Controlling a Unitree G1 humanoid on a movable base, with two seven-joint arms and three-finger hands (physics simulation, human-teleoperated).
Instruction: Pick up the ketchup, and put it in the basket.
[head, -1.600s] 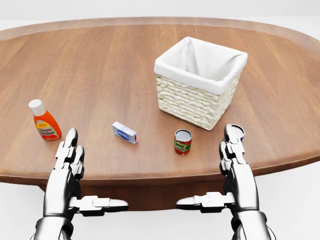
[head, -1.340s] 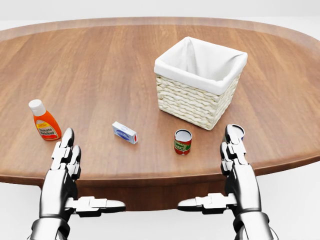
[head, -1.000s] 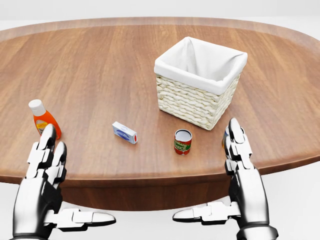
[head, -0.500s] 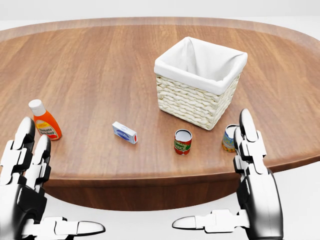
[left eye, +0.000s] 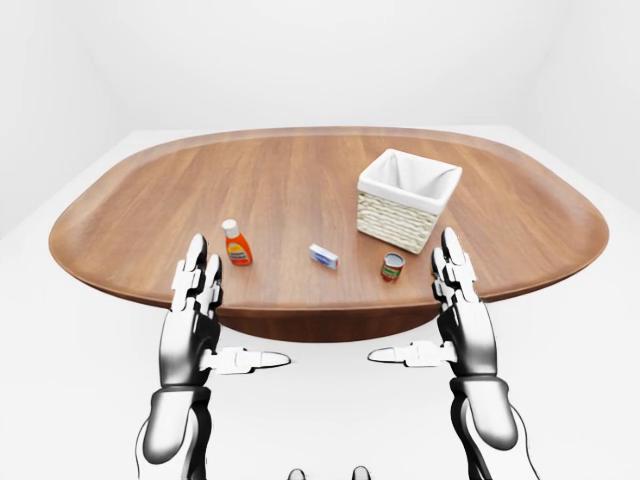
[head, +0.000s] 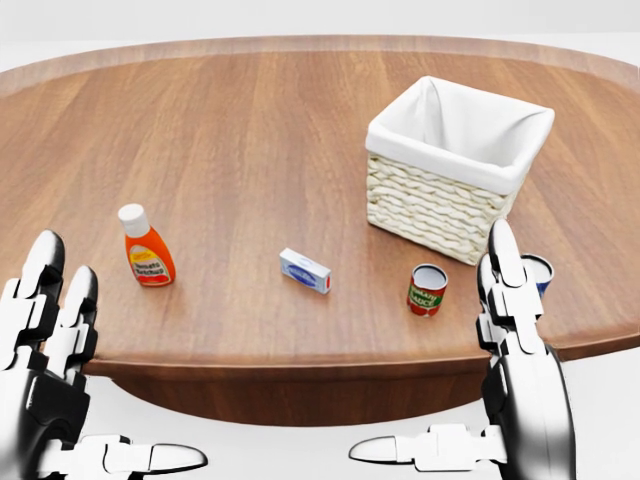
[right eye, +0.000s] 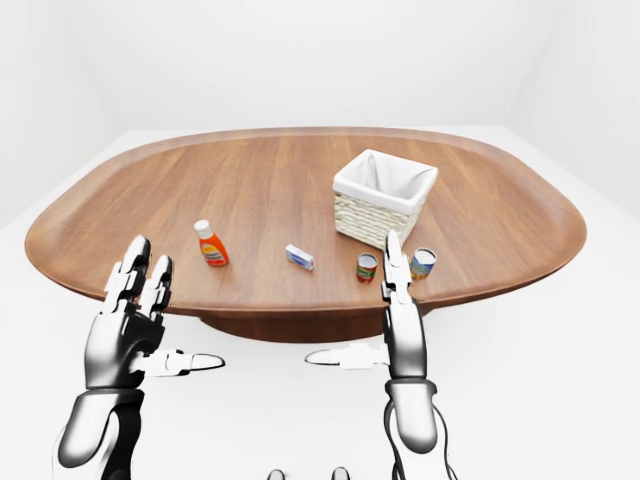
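You have not started the real job yet. The ketchup (head: 147, 247) is not picked up, and the basket (head: 455, 160) looks empty as far as its white cloth lets you see. All of the work is left: reach, grab, lift, carry, drop.

Your left hand (head: 50, 370) is low at the left of the head view. Its fingers (head: 40, 285) point up and are spread open, with the thumb sticking out to the side. They hold nothing. The ketchup stands up and to the right of those fingertips, near them but not touching.

The ketchup is a small orange bottle with a white cap and a label on its belly. It stands upright on the worktop (head: 250, 130), with bare wood all round it.

Right of it lies a little blue and white box (head: 305, 271). Then comes a red can (head: 427, 290), just left of your right fingers.

Your right hand (head: 520, 380) is open too, fingers up, thumb out, holding nothing. A second can (head: 537, 272) peeks out from behind those fingers. The basket sits above them, well apart from the ketchup.
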